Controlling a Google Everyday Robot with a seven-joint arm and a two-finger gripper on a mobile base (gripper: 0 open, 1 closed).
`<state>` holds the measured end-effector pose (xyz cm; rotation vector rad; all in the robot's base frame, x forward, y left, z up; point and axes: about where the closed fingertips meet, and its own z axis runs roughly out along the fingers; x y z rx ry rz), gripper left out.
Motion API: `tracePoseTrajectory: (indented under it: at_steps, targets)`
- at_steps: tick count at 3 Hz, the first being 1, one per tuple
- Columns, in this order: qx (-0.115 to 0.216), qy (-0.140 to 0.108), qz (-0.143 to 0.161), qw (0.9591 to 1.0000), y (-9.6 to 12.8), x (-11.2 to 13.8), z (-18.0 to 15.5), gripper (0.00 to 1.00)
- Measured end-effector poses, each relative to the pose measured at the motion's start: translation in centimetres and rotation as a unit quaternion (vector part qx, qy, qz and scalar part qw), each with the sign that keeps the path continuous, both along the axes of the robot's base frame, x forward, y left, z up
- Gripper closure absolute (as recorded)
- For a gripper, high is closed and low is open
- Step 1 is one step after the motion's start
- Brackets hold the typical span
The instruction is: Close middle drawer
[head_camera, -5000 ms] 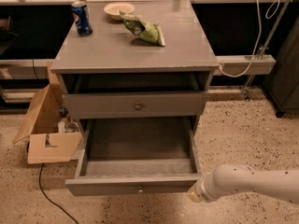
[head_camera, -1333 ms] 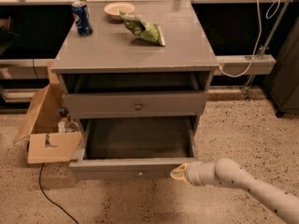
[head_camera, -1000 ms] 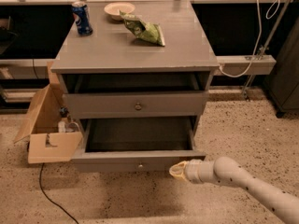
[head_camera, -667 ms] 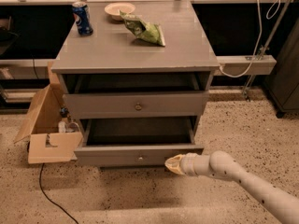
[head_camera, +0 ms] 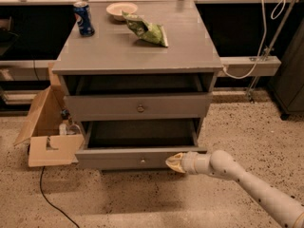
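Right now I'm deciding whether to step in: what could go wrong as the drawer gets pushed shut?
The gripper meets the middle drawer to the right of its knob, so an off-centre push may skew and jam it. The cardboard box beside its left corner might snag.

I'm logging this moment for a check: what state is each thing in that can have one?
middle drawer: partly open, interior showing.
upper drawer: ajar, dark gap above its front.
hand: at the middle drawer's front, right of its knob.
soda can: upright.
bowl: upright.
chip bag: lying flat.
cardboard box: flaps open.
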<state>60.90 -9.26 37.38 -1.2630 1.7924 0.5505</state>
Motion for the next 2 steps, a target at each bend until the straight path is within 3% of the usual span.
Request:
tracePoseTrajectory:
  at_steps: [2]
  targets:
    - [0.026, -0.038, 0.005, 0.9989, 1.1, 4.4, -0.1, 1.00]
